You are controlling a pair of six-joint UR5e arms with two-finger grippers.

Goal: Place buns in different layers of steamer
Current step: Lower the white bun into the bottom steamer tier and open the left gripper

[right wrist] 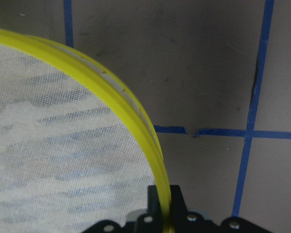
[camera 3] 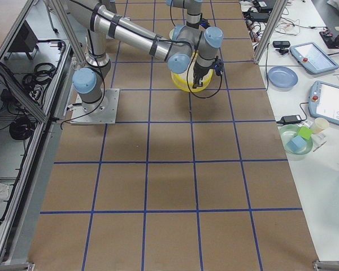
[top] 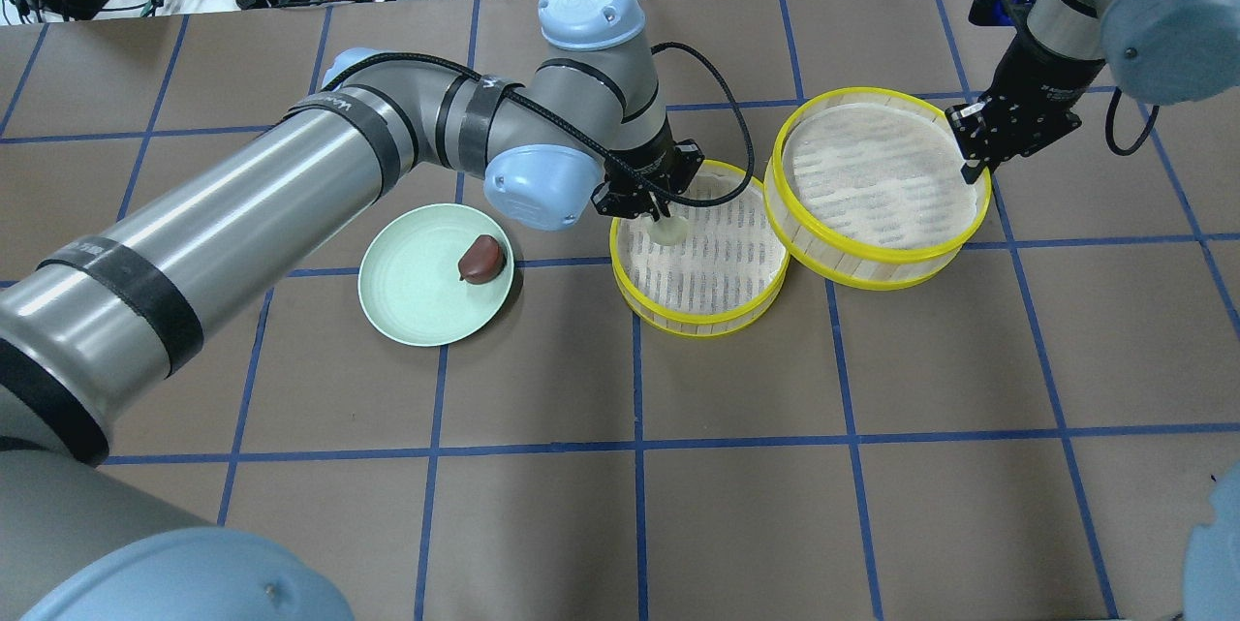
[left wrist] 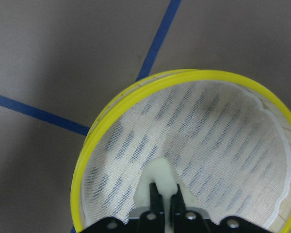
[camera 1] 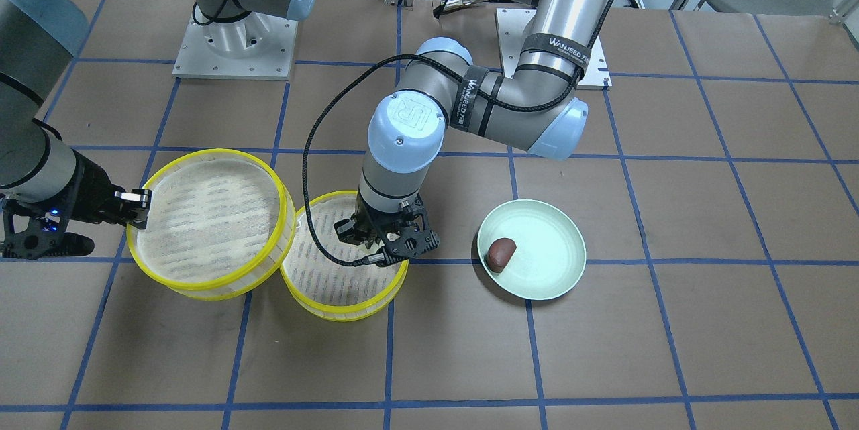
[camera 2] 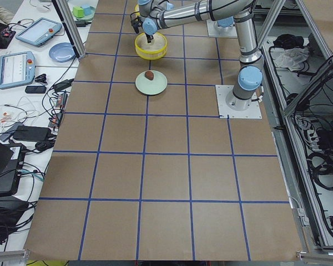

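My left gripper (top: 657, 212) is shut on the cream-white bun (top: 669, 231) and holds it above the lower steamer layer (top: 699, 324), near its left rim. The left wrist view shows the bun (left wrist: 160, 177) pinched between the fingers over the mesh floor (left wrist: 223, 145). My right gripper (top: 973, 171) is shut on the yellow rim of the other layer (top: 872, 180). That layer is held beside the first and overlaps its right edge. The rim (right wrist: 136, 131) runs between the jaws in the right wrist view. The reddish-brown bun (top: 481, 259) lies on the pale green plate (top: 417, 287).
The plate (camera 1: 547, 259) sits on the brown, blue-gridded table on the left arm's side of the layers. The left arm's black cable (camera 1: 315, 148) loops over the lower layer (camera 1: 342, 312). Arm bases, tablets and dishes stand beyond the table's far edges.
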